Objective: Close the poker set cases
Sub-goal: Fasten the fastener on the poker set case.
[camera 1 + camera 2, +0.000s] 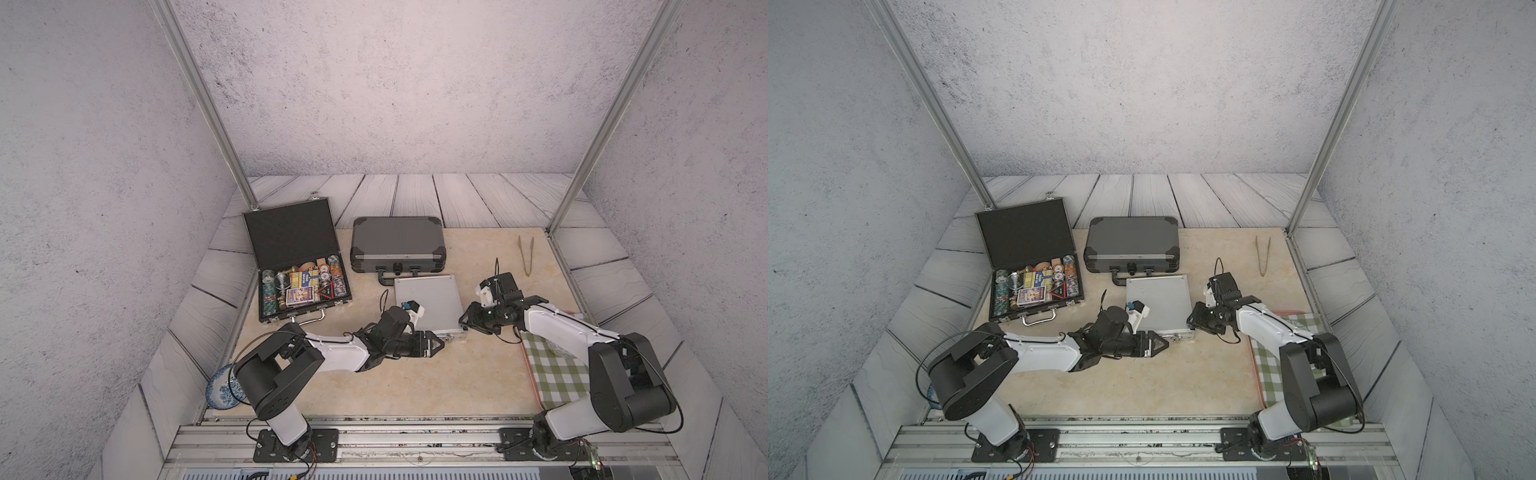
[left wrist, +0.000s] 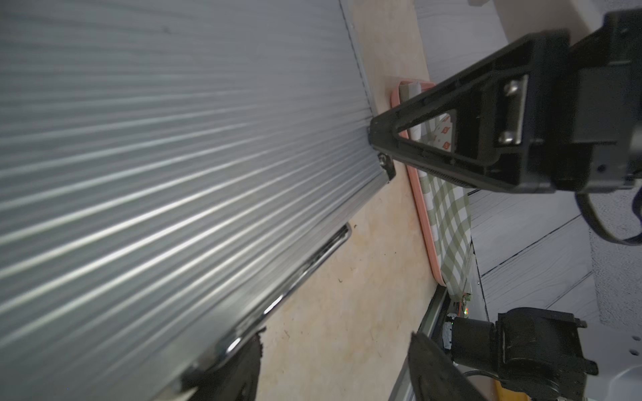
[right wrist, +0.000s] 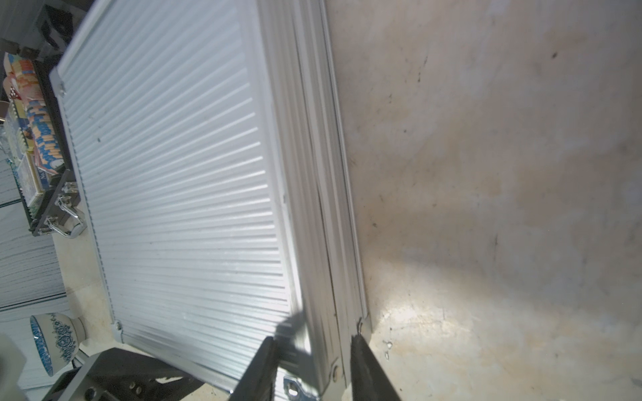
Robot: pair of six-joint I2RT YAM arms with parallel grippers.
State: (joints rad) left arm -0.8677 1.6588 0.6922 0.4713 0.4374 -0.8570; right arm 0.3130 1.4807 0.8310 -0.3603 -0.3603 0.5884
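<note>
The small silver aluminium case (image 1: 428,301) (image 1: 1160,299) lies with its lid down in the middle of the table. My right gripper (image 1: 465,322) (image 3: 312,342) is shut on its front right corner, one finger on the ribbed lid (image 3: 173,191) and one low on the side wall. My left gripper (image 1: 436,343) (image 2: 337,338) is open at the case's front edge, one finger against the chrome handle (image 2: 312,264). Behind it the dark-grey ribbed case (image 1: 397,241) (image 1: 1131,239) sits shut. At the left, the flat black case (image 1: 291,232) (image 1: 1025,235) stands open, full of chips and cards.
Wooden tongs (image 1: 525,255) lie at the back right. A green checked cloth on a pink tray (image 1: 557,370) sits under my right arm. A blue and white bowl (image 1: 222,386) stands at the front left corner. Metal posts rise at both back corners.
</note>
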